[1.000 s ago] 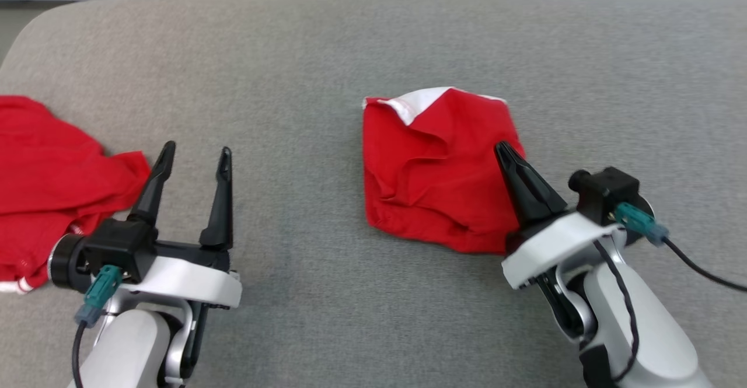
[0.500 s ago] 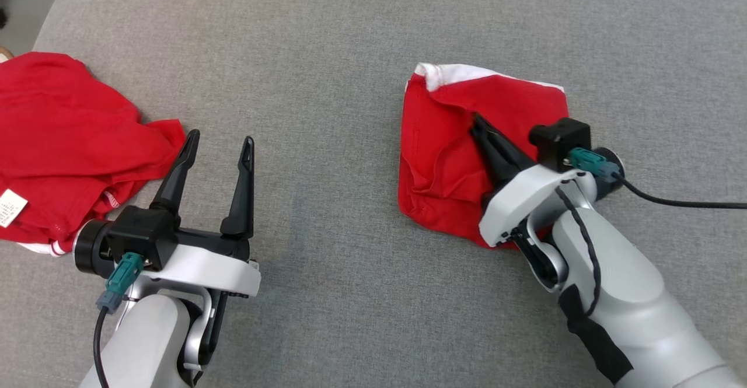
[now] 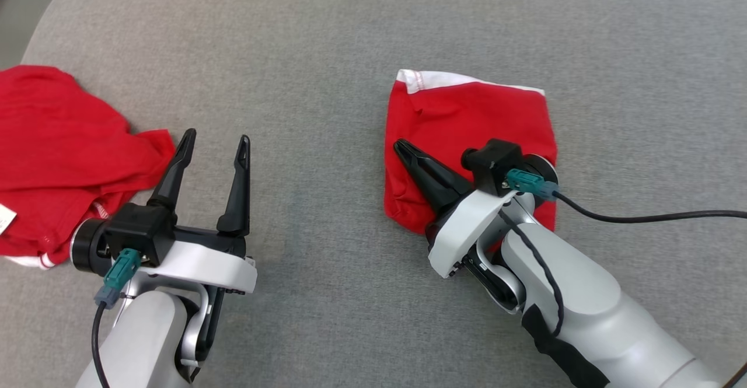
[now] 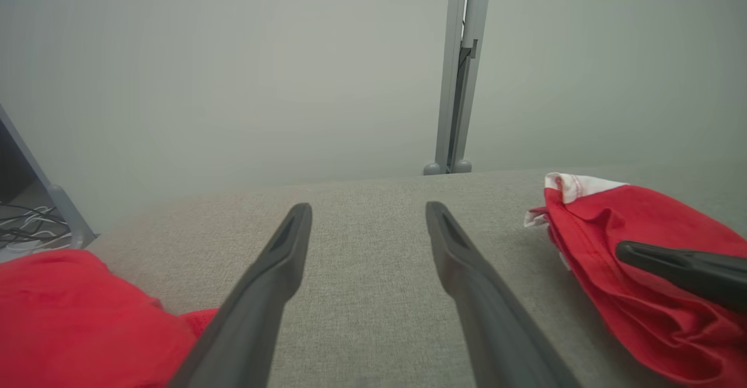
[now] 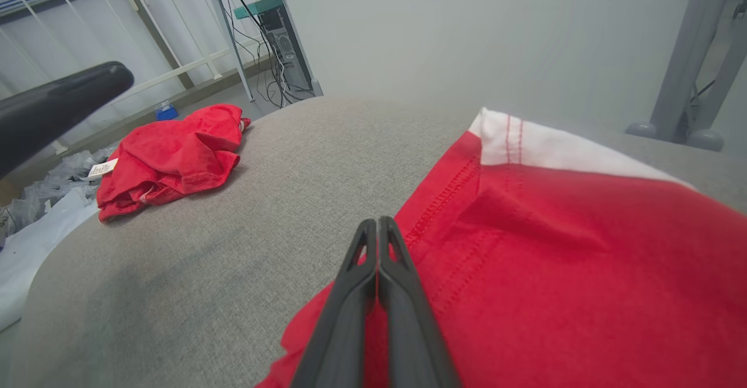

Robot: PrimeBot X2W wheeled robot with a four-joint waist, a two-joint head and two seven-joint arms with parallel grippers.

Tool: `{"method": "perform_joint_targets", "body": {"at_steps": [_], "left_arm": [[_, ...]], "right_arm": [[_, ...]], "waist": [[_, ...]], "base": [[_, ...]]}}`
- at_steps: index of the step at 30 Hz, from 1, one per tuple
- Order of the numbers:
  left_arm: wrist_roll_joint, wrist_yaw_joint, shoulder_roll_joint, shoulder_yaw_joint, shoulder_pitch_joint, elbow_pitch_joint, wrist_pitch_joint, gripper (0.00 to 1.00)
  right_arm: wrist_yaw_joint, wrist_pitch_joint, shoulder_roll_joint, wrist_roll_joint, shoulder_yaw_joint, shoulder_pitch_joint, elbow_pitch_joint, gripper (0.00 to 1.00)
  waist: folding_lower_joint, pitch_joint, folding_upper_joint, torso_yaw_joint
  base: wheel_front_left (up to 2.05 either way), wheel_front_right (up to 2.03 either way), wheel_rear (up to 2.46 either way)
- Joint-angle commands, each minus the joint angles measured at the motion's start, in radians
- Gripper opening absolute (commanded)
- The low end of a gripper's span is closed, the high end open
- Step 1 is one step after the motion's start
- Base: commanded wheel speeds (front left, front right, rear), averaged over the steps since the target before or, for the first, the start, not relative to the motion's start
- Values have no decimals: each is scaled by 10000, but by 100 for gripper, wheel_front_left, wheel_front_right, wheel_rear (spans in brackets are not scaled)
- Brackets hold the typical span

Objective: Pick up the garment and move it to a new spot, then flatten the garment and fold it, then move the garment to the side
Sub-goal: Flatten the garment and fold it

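Observation:
A folded red garment [image 3: 478, 114] with a white trim along its far edge lies flat on the grey padded surface, right of centre. My right gripper [image 3: 402, 146] is shut with nothing between its fingers; it lies low over the garment, its tips at the garment's left edge. The right wrist view shows the shut fingers [image 5: 376, 224] over the red cloth [image 5: 583, 259] beside its stitched hem. My left gripper [image 3: 216, 140] stands open over bare surface, well left of the garment. In the left wrist view its fingers [image 4: 367, 210] frame empty grey fabric, with the garment [image 4: 642, 248] off to the right.
A second red garment [image 3: 58, 143] lies crumpled at the surface's left edge, close to my left gripper; it has a white label [image 5: 104, 169]. The grey surface [image 3: 327, 84] has a rounded corner at the far left. Floor cables and a metal post [image 4: 458, 67] lie beyond it.
My right gripper has swept leftward across the folded garment, from its right part to its left edge, and the cloth lies smoother. The head camera shifted. The left gripper stays open.

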Motion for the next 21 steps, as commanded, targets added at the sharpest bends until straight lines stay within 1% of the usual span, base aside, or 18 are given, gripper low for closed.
{"method": "perform_joint_targets", "body": {"at_steps": [1, 4, 6, 7, 8, 10, 11, 12, 13, 14, 19, 20, 21], "left_arm": [[44, 4, 92, 61, 63, 35, -33, 100], [14, 90, 195, 141, 183, 18, -34, 100], [-12, 158, 280, 221, 248, -29, -24, 100], [-13, 191, 315, 252, 329, -52, -10, 100], [-3, 248, 401, 263, 426, -102, 52, 100], [-18, 313, 521, 324, 512, -181, 96, 100], [-22, 351, 562, 335, 575, -224, 137, 100], [-29, 370, 580, 346, 608, -265, 158, 100], [-37, 399, 589, 357, 641, -304, 177, 100], [-37, 448, 609, 365, 705, -359, 218, 100], [-49, 589, 745, 416, 902, -601, 338, 100], [-49, 589, 745, 416, 902, -601, 338, 100], [-46, 626, 765, 413, 965, -638, 378, 100]], "right_arm": [[2, -139, -84, 173, -93, 132, -215, 0], [2, -232, -81, 213, -516, 425, -612, 0], [2, -276, -88, 10, -941, 619, -816, 0], [2, -273, -90, -70, -1212, 747, -945, 0], [2, -281, -74, -359, -1724, 967, -1202, 0], [2, -289, -122, -649, -2313, 1275, -1531, 0], [2, -293, -148, -804, -2686, 1411, -1831, 4], [2, -289, -210, -979, -3023, 1607, -2045, 42], [2, -279, -262, -1132, -3316, 1837, -2190, 76], [2, -279, -321, -1328, -3665, 2046, -2409, 100], [2, -256, -493, -2148, -5189, 3059, -3315, 100], [2, -256, -493, -2148, -5189, 3059, -3315, 100], [2, -217, -489, -2252, -5467, 3274, -3494, 100]], "waist": [[0, -168, 0, -200], [0, -341, 0, -482], [0, -472, 0, -706], [0, -542, 0, -819], [0, -655, 0, -1020], [0, -773, 0, -1192], [0, -821, 0, -1266], [0, -864, 0, -1330], [0, -921, 0, -1395], [0, -984, 0, -1448], [0, -1227, 0, -1635], [0, -1227, 0, -1635], [0, -1274, 0, -1655]], "base": [[0, 0, 0], [0, 0, 0], [0, 0, 0], [0, 0, 0], [0, 0, 0], [0, 0, 0], [0, 0, 0], [0, 0, 0], [0, 0, 0], [0, 0, 0], [0, 0, 0], [0, 0, 0], [0, 0, 0]]}}
